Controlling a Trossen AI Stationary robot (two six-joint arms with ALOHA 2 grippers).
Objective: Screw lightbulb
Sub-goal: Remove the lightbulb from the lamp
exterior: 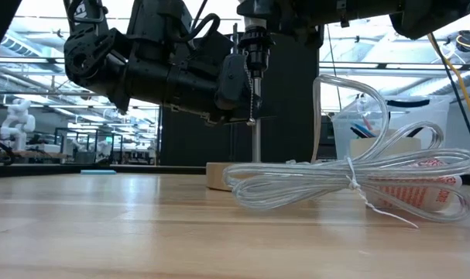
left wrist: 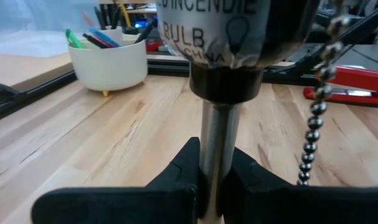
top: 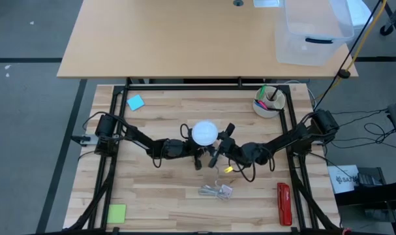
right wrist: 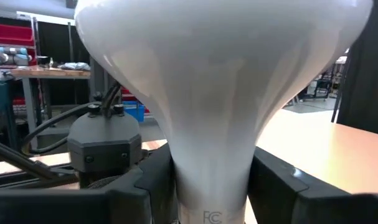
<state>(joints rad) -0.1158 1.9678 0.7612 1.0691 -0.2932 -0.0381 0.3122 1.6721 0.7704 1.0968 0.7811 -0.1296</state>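
- The lightbulb (top: 204, 133) stood upright at the middle of the tabletop (top: 171, 196), in a socket atop a metal stem (left wrist: 215, 149).
- The left hand (left wrist: 210, 186) was pinched tight on that stem (a bead chain (left wrist: 313, 124) hung beside it).
- The right hand (right wrist: 210, 186) had a finger on either side of the bulb's neck, touching it or nearly so.

Left pincer (left wrist: 212, 186) clamps a metal stem (left wrist: 215, 143); lightbulb (left wrist: 238, 28) above.
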